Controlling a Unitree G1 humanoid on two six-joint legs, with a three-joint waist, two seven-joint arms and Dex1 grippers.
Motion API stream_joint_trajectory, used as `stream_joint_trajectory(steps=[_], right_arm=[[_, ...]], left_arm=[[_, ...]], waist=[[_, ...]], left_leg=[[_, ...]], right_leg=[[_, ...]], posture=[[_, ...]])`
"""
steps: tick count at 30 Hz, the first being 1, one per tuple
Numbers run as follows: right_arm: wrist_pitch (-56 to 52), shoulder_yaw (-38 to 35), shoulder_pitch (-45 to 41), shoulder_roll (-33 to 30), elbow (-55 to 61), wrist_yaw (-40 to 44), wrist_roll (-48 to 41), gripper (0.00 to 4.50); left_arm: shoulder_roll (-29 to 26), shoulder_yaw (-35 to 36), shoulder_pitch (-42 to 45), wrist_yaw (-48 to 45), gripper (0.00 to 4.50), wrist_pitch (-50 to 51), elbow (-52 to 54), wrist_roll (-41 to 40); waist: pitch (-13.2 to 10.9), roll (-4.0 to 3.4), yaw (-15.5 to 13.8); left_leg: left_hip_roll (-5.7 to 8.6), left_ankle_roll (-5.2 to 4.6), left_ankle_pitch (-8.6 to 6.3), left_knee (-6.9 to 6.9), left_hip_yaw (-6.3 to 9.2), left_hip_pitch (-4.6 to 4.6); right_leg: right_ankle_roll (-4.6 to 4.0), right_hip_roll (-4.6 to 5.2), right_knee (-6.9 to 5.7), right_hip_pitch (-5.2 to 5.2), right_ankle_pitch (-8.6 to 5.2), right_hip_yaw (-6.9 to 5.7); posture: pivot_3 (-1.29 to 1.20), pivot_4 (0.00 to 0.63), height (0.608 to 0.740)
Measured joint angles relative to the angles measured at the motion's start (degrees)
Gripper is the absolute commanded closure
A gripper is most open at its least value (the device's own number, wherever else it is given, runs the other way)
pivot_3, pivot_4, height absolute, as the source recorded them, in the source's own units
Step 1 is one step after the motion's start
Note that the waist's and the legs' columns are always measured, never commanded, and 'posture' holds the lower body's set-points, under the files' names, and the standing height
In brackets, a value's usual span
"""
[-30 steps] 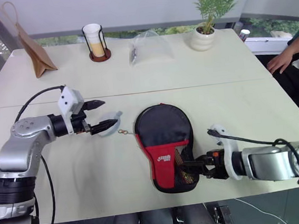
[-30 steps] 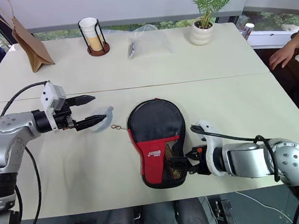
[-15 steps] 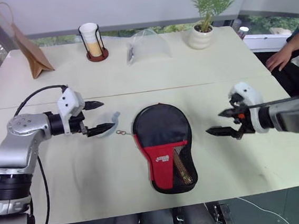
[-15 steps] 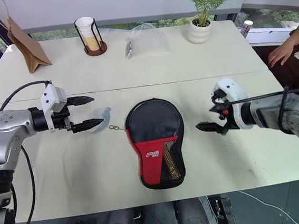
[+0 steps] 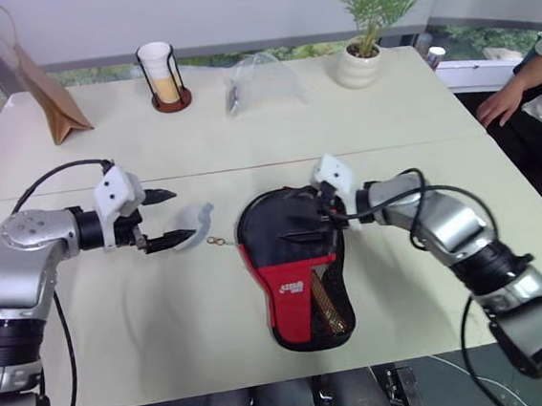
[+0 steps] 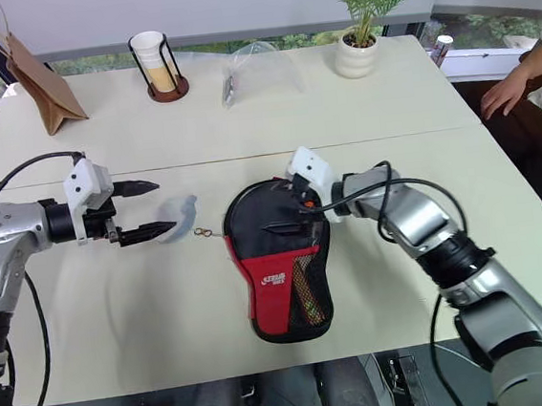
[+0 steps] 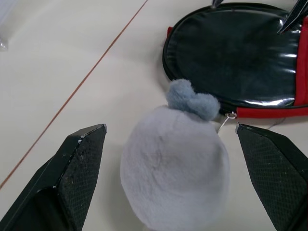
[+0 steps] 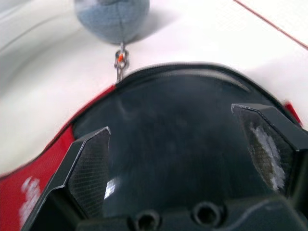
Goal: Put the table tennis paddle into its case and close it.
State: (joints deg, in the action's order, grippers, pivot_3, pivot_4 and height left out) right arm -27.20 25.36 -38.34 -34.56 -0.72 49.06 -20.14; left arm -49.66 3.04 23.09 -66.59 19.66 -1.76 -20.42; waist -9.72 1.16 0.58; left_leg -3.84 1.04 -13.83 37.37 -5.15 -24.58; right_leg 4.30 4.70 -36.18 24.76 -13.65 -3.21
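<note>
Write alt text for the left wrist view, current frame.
A fluffy grey pom-pom charm lies on a pale table between the two black fingers of the open left end effector. A short chain links it to a black and red paddle case just beyond.

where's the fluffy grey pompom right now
In the head views the pompom lies on the table, left of the case, chained to it, between the left gripper's open fingers.
</note>
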Motion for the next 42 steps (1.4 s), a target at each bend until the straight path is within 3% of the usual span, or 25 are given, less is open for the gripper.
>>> stream_joint_trajectory(steps=[6, 13, 22, 31, 34, 39, 41, 42], right_arm=[[2.0, 1.4, 0.0, 5.8, -5.4, 0.9, 6.2, 0.09], [4.4, 1.7, -0.4, 7.7, -9.6, 2.8, 10.5, 0.09], [5.5, 1.1, -0.2, 8.3, -10.4, 4.6, 12.7, 0.09], [4.3, 0.7, 0.4, 8.6, -8.6, 4.8, 14.2, 0.09], [4.1, 0.3, 0.7, 8.6, -8.3, 4.8, 14.4, 0.00], [4.0, 0.1, 1.2, 8.8, -7.5, 4.7, 15.3, 0.00], [4.0, 0.1, 1.3, 8.9, -7.3, 4.6, 15.5, 0.00], [4.0, 0.1, 1.3, 8.9, -7.3, 4.6, 15.5, 0.00]], left_arm=[[-0.8, 0.0, 0.0, -1.5, 0.02, 0.0, -1.2, -0.1], [-1.0, -0.8, 0.6, -3.8, 0.02, -1.3, -3.3, 0.6], [2.1, -7.0, 3.9, -4.0, 0.02, -9.1, -9.9, 7.8], [6.0, -10.8, 7.0, 1.6, 0.02, -19.1, -19.2, 16.5], [6.1, -10.8, 7.6, 2.1, 0.86, -20.5, -22.1, 17.4], [7.6, -10.9, 11.0, 2.3, 3.33, -22.0, -26.0, 17.5], [8.4, -11.2, 12.1, 2.2, 4.16, -23.2, -27.7, 17.8], [8.8, -11.4, 12.8, 2.2, 4.30, -23.7, -28.8, 18.0]], waist=[[0.0, 0.00, 0.1], [0.0, -0.01, 0.2], [0.1, -0.01, 0.0], [0.1, -0.02, 0.1], [0.1, -0.02, 0.0], [0.2, -0.02, 0.0], [0.2, -0.02, 0.1], [0.2, -0.02, 0.1]], left_leg=[[0.00, 0.01, 0.01, 0.02, -0.02, 0.02], [-0.01, 0.01, 0.01, 0.01, -0.01, 0.26], [0.00, 0.02, 0.01, 0.05, 0.01, 0.30], [0.00, 0.02, 0.01, 0.05, -0.01, 0.30], [0.00, 0.02, 0.01, 0.06, -0.01, 0.30], [0.01, 0.02, 0.01, 0.08, 0.00, 0.29], [0.01, 0.02, 0.01, 0.08, 0.00, 0.30], [0.00, 0.02, 0.01, 0.08, 0.00, 0.30]], right_leg=[[0.02, -0.01, -0.02, -0.02, 0.01, 0.00], [-0.01, -0.01, -0.03, -0.22, 0.00, 0.00], [-0.02, -0.01, -0.03, -0.31, 0.00, 0.00], [0.02, -0.01, -0.05, -0.31, 0.01, -0.01], [0.02, 0.00, -0.05, -0.31, 0.02, -0.01], [0.02, 0.00, -0.05, -0.33, 0.02, -0.01], [0.03, 0.00, -0.06, -0.32, 0.02, -0.01], [0.04, 0.00, -0.07, -0.32, 0.02, -0.02]], posture=[[0.00, 0.150, 0.740], [0.00, 0.150, 0.740], [0.00, 0.150, 0.740], [0.00, 0.150, 0.740], [0.00, 0.150, 0.740], [0.00, 0.150, 0.740], [0.00, 0.150, 0.740], [0.00, 0.150, 0.740]])
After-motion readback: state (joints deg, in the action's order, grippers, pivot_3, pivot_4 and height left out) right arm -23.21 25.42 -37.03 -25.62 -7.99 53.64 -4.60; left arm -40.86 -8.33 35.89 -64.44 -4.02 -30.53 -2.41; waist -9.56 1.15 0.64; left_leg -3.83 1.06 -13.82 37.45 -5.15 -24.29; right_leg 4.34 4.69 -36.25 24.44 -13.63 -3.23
